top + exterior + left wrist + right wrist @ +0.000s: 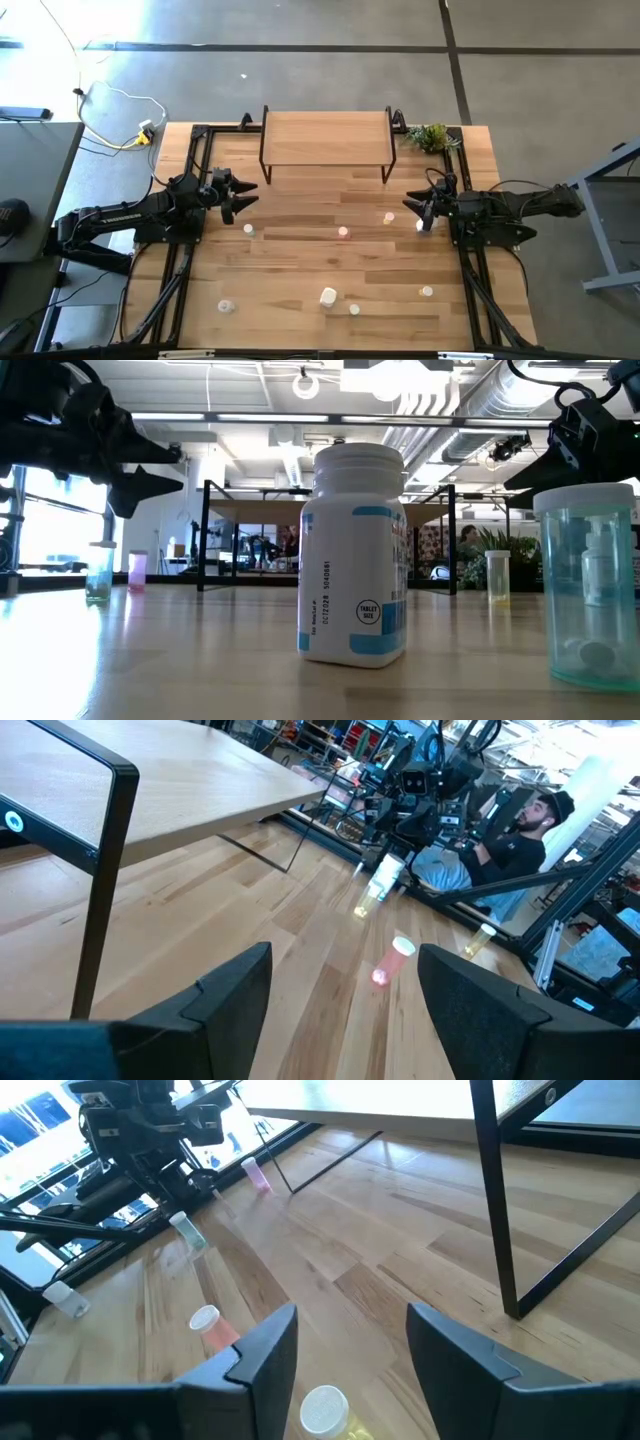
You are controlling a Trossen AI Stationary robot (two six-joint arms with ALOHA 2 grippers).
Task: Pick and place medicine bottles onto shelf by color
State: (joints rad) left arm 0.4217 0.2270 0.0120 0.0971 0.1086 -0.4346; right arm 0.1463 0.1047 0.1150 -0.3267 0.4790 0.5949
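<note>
Bottles are scattered across the wooden table, none of them on the shelf, and neither arm has one in hand. The left gripper hangs with fingers spread and empty at the table's left side, just off the shelf's left legs; a small pale bottle stands close in front of it. The right gripper mirrors it on the right side, fingers parted and holding nothing, with a white-lit bottle right beside its tips and a yellowish one just inward. A pink bottle stands mid-table between the two arms. Nearer the front edge, a larger white bottle sits with a small one beside it, another off to the right and a pale one to the left. Seen from table height, the large white bottle is upright, capped, with a blue-and-white label.
</note>
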